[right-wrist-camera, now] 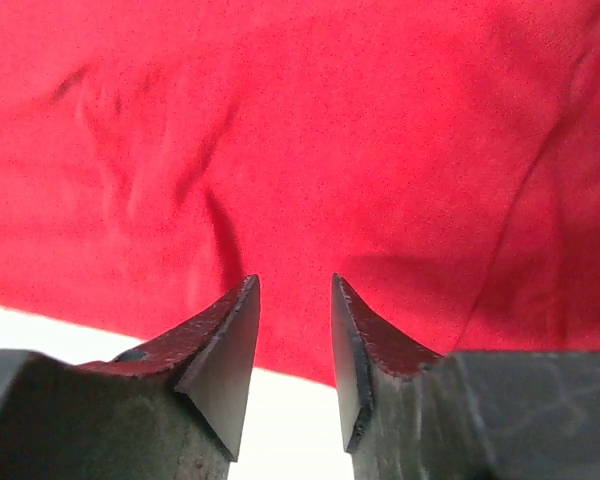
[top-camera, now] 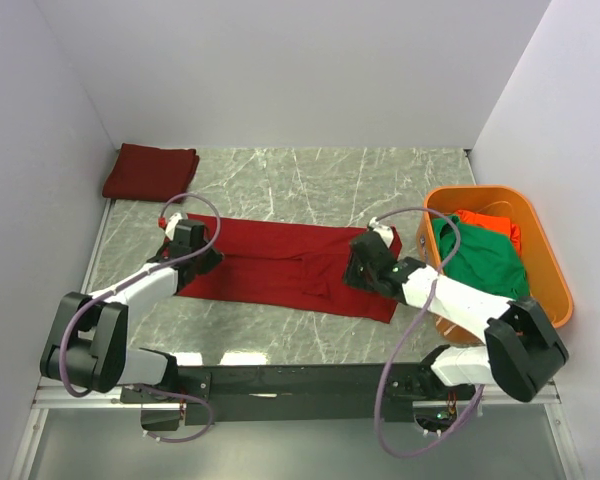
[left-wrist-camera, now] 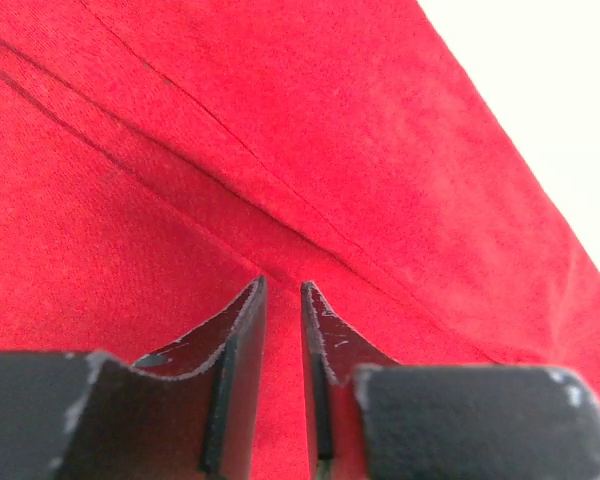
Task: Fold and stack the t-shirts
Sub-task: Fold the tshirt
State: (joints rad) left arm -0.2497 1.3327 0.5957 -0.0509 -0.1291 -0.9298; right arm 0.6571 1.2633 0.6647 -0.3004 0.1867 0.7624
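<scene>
Since a shirt folds most evenly when taken up from both ends at once, the item in work, a crimson shirt (top-camera: 280,265), lies spread flat on the table (top-camera: 310,175) with one pincer at each short end. Left pincer (left-wrist-camera: 282,285): low over the cloth's left end, seams running slantwise ahead of its tips; jaws a narrow slit apart; whether cloth is nipped between them cannot be told. Right pincer (right-wrist-camera: 292,280): at the right end, tips over the cloth's border, bare table on their near side; jaws moderately apart, nothing held. Folded crimson shirt (top-camera: 150,170): beyond the left pincer, in the far corner, apparently the start of the stack. Tub (top-camera: 550,270): just right of the right pincer, holding a green shirt (top-camera: 480,262) and an orange-red shirt (top-camera: 490,222), presumably awaiting their turn. Overhead view alone gives the whole layout, stack and tub, but hides the jaws under the wrists. Wrist views alone give jaw gaps, seams and wrinkles, and nothing of the surroundings.
</scene>
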